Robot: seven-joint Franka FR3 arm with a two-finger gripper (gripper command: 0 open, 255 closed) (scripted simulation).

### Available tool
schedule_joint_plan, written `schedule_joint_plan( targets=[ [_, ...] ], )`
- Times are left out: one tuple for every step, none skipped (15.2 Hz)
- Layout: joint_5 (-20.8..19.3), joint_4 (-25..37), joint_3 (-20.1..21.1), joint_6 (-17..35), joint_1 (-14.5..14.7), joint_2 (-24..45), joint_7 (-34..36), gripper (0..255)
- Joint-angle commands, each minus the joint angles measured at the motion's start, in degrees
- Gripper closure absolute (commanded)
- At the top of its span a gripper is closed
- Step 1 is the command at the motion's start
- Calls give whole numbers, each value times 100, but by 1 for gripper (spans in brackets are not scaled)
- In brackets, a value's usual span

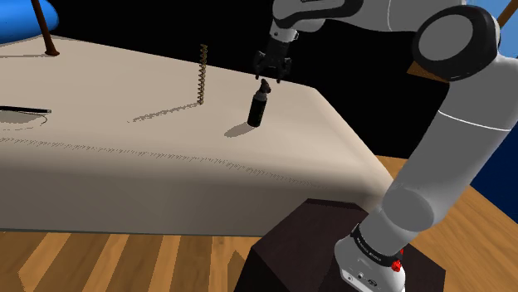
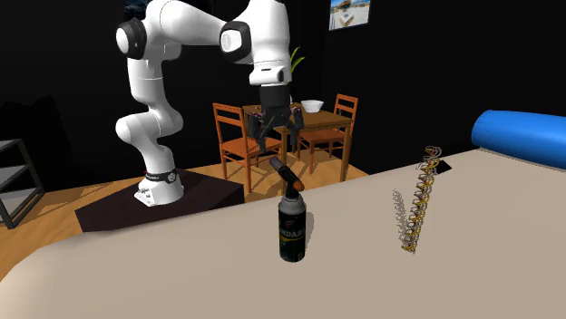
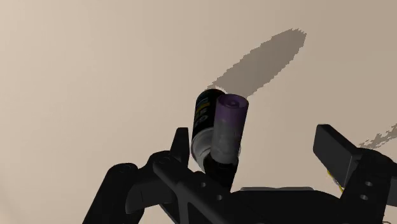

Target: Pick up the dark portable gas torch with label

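The dark gas torch point(image 1: 258, 108) stands upright on the beige table top point(image 1: 124, 158), near the edge closest to the arm. It is a black canister with a printed label point(image 2: 291, 233) and an angled nozzle point(image 2: 286, 172) on top. My black gripper point(image 1: 271, 76) hangs just above the nozzle, pointing down, and is open. In the wrist view the torch point(image 3: 213, 127) lies between the fingers point(image 3: 337, 153), closer to one finger, and neither finger touches it. From the second exterior view, the gripper point(image 2: 274, 129) is a little above and behind the torch head.
A thin upright spiral object point(image 1: 202, 75) stands on the table beyond the torch. A blue cylinder point(image 2: 522, 136) lies at the far end. Behind the arm are wooden chairs point(image 2: 238, 136) and a small table with a bowl point(image 2: 313, 105). The dark stand point(image 1: 324, 249) sits below the table's corner.
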Motion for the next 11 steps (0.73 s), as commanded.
schedule_joint_plan(
  targets=[
    [-52, 464, -75, -54, -44, 416, 217, 0],
    [-69, 709, -116, -98, -67, 623, 314, 0],
    [-82, 963, -158, -148, -92, 832, 408, 0],
    [-90, 1172, -193, -193, -112, 1000, 480, 0],
    [-91, 1098, -194, -117, -111, 1002, 482, 0],
    [-91, 1026, -194, -41, -111, 1006, 485, 0],
    [-92, 956, -194, 33, -111, 1011, 487, 0],
    [-92, 888, -194, 108, -111, 1017, 489, 0],
    [-93, 822, -194, 181, -111, 1025, 491, 0],
    [-94, 758, -194, 254, -111, 1034, 493, 0],
    [-94, 696, -194, 327, -111, 1044, 496, 0]
  ],
)
